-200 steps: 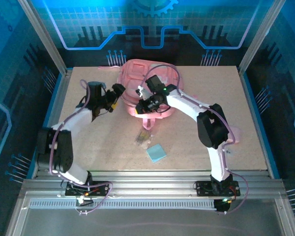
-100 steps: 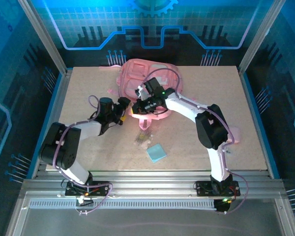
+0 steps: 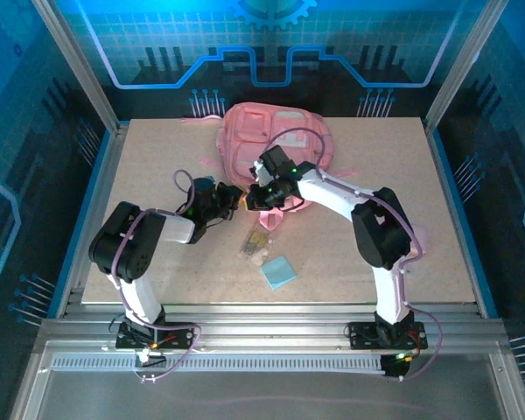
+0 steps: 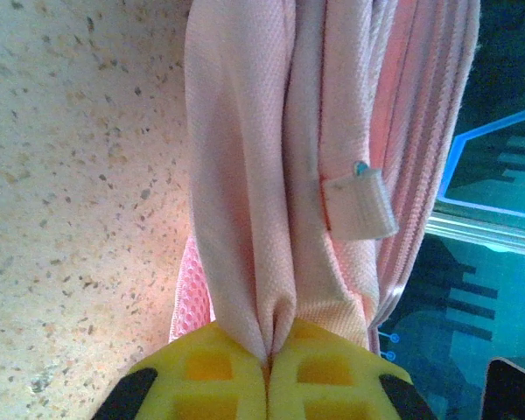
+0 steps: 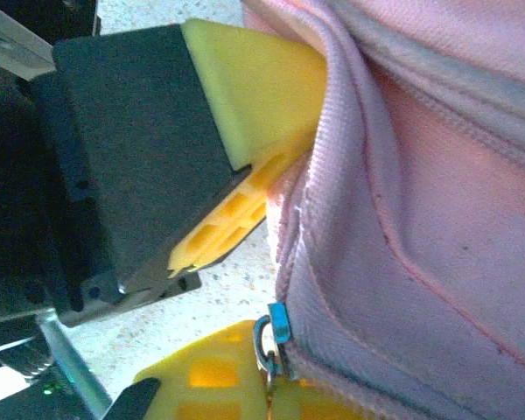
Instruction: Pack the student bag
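Student bag [image 3: 276,144] lies at the far middle of the surface [image 3: 157,262] in the overhead view, its near edge hidden under both wrists. Left gripper [image 3: 234,199] and right gripper [image 3: 262,194] meet there, their jaws too small to read. A blue pad [image 3: 277,271] and a blurred clear packet [image 3: 256,245] lie nearer.

Left wrist view: jaws clenched on a fold of the student bag's pink fabric, a white tab [image 4: 359,206] just beside.

Right wrist view: jaws, cut off at the bottom edge, pinch the zipper pull [image 5: 264,339]; the left gripper's black-and-yellow finger touches the fabric alongside.
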`<state>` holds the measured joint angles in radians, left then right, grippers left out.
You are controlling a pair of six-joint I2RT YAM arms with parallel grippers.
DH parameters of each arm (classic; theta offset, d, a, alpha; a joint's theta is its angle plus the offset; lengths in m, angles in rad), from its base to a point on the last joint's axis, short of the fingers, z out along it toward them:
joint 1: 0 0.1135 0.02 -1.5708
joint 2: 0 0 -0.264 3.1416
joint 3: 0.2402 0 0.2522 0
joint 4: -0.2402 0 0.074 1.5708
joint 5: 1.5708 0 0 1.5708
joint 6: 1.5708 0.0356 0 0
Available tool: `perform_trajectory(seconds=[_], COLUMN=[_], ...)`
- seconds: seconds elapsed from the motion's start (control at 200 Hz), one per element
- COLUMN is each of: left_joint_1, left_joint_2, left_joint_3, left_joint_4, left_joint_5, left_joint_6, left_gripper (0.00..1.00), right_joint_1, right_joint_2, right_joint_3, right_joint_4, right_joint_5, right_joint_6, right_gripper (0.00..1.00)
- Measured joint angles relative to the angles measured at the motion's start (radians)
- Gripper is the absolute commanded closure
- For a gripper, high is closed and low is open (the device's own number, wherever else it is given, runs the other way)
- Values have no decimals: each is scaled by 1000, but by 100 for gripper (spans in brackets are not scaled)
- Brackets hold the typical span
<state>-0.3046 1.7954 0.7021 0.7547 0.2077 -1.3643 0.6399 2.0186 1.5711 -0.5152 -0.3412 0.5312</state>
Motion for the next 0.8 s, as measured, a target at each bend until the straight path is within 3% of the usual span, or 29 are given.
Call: perform_trajectory(seconds=[0.385,0.8], left_joint_1=[11,101], left_joint_2=[-48,-196], left_joint_3=[8,14], left_joint_4=[-51,-297], left_joint_5=[55,141], left_joint_6=[29,172], left_gripper=[100,100], right_joint_1=[-60,-185], right_joint_2=[-99,-141], right_joint_3=[23,0], right_joint_4=[-323,-475], right_joint_5=[176,354], right_joint_6=[-269,-510], right_gripper=[100,100])
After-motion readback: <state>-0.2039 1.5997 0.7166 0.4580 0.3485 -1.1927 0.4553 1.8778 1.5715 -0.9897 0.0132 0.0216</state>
